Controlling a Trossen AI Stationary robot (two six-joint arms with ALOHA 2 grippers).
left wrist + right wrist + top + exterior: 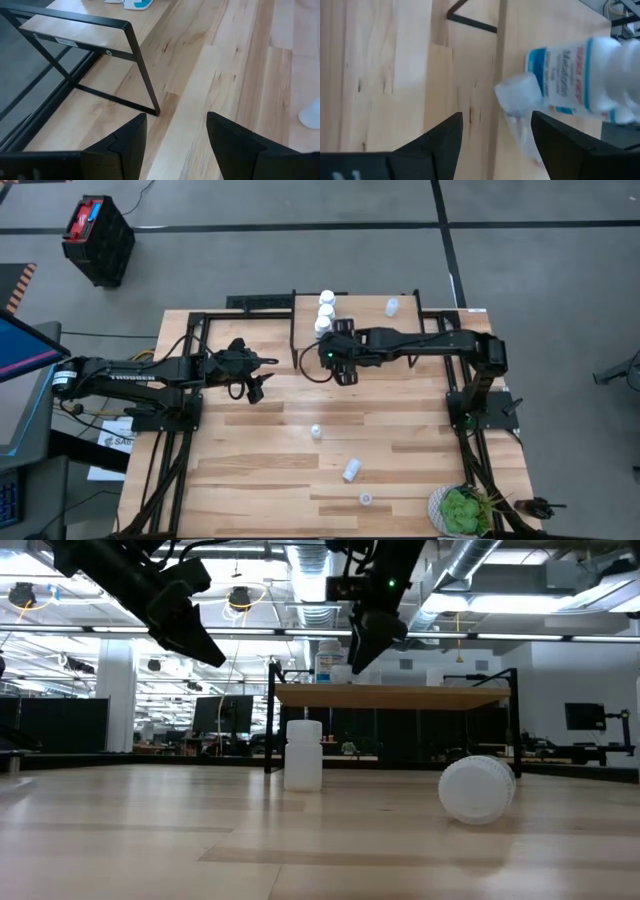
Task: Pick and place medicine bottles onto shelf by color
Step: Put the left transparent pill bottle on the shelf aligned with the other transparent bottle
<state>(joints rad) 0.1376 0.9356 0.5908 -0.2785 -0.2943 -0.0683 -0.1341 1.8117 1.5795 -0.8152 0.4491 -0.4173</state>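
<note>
The shelf (pixel 430 315) stands at the table's far side, its wooden top (pixel 390 696) on black legs. Three white bottles (pixel 325 312) stand in a row at its left end and a pale one (pixel 391 306) farther right. More bottles are on the table: one upright (pixel 316 431) (pixel 303 755), one on its side (pixel 351 470) (pixel 477 790), one near the front edge (pixel 366 499). My right gripper (pixel 342 370) (pixel 495 120) hangs open beside the shelf's left end, with a blue-labelled bottle (pixel 570 75) and a small translucent one (pixel 517 92) ahead of it. My left gripper (pixel 256 386) (pixel 175 120) waits open left of the shelf.
A potted green plant (pixel 462 510) sits at the table's near right corner. The shelf's black leg frame (pixel 135 65) stands just ahead of my left gripper. Bare wood lies between the shelf and the loose bottles. A black crate (pixel 98 238) is on the floor beyond the table.
</note>
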